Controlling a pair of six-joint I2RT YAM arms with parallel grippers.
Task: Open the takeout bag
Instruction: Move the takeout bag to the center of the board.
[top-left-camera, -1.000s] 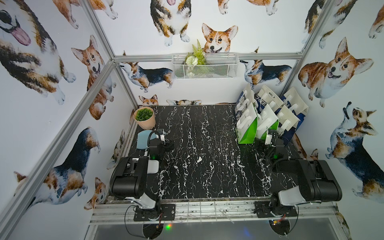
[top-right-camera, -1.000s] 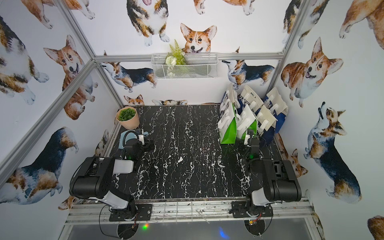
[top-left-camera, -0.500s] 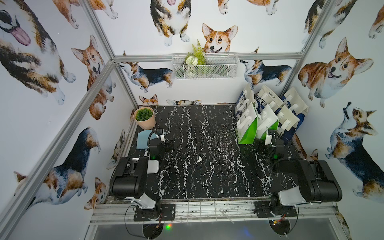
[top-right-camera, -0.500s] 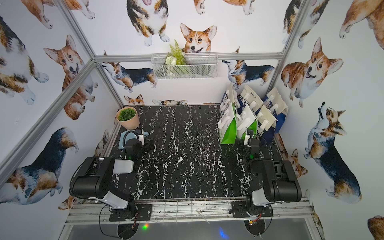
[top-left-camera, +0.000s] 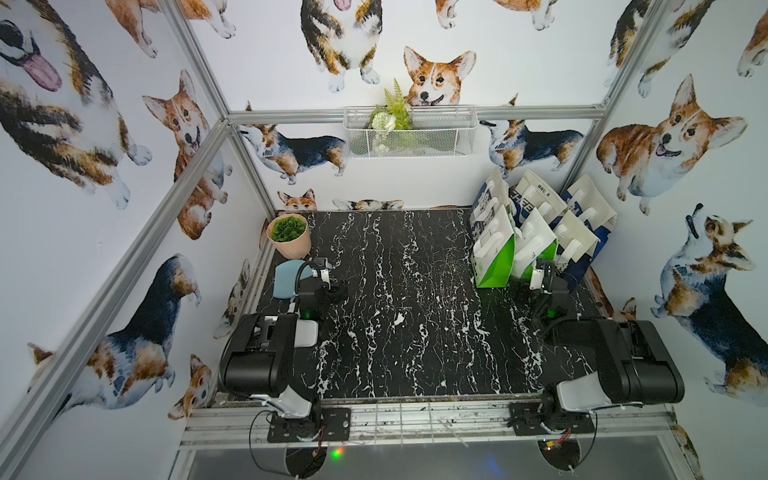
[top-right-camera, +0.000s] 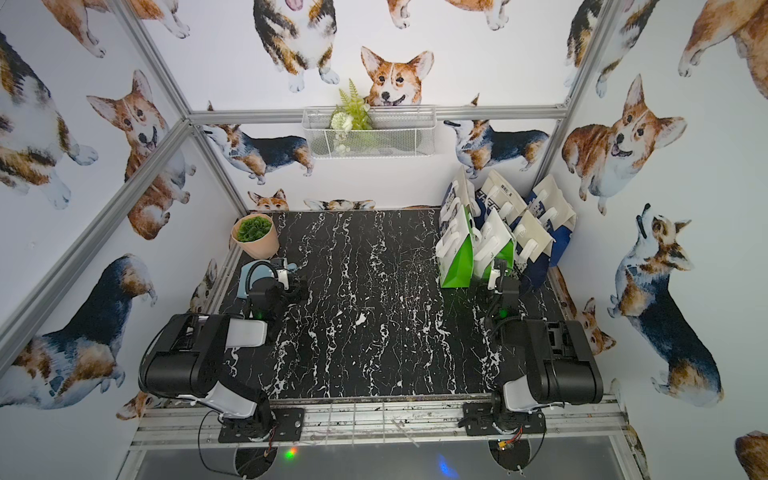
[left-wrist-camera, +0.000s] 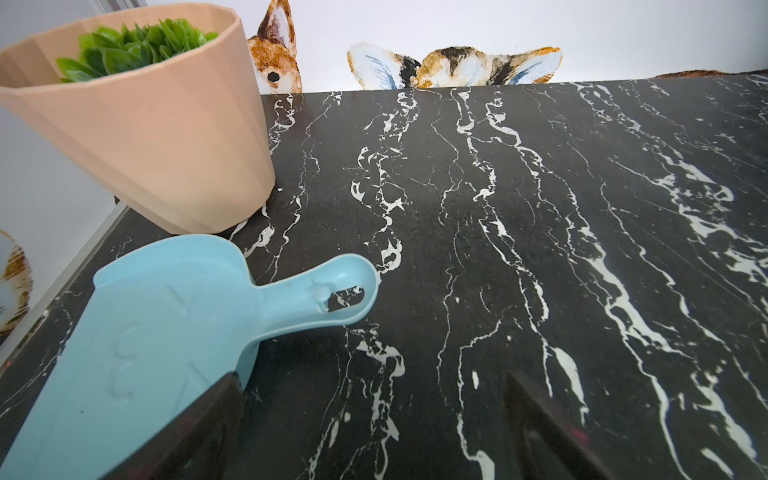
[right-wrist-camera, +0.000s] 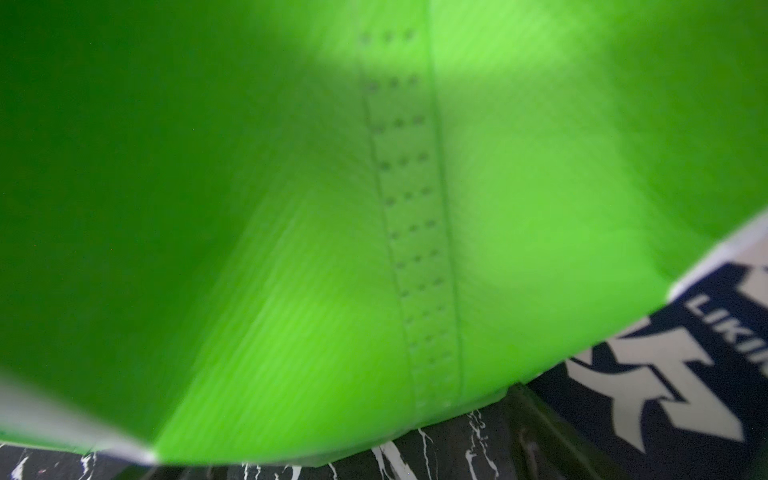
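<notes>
Several takeout bags stand upright with their tops closed in a cluster at the back right of the black marble table (top-left-camera: 407, 332). Two are green and white: one (top-left-camera: 494, 262) (top-right-camera: 457, 266) at the front, the other (top-left-camera: 534, 245) just to its right. My right gripper (top-left-camera: 543, 268) (top-right-camera: 500, 270) sits low, right in front of that second bag. Its green side (right-wrist-camera: 374, 208) fills the right wrist view, and the jaws (right-wrist-camera: 332, 457) stand open, holding nothing. My left gripper (top-left-camera: 334, 286) (left-wrist-camera: 374, 428) rests open over bare table at the left.
Navy and white bags (top-left-camera: 582, 224) stand behind the green ones, against the right wall. A light blue scoop (top-left-camera: 286, 278) (left-wrist-camera: 166, 332) lies beside my left gripper. A potted plant (top-left-camera: 289, 235) stands behind the scoop, and a wire basket (top-left-camera: 409, 133) hangs on the back wall.
</notes>
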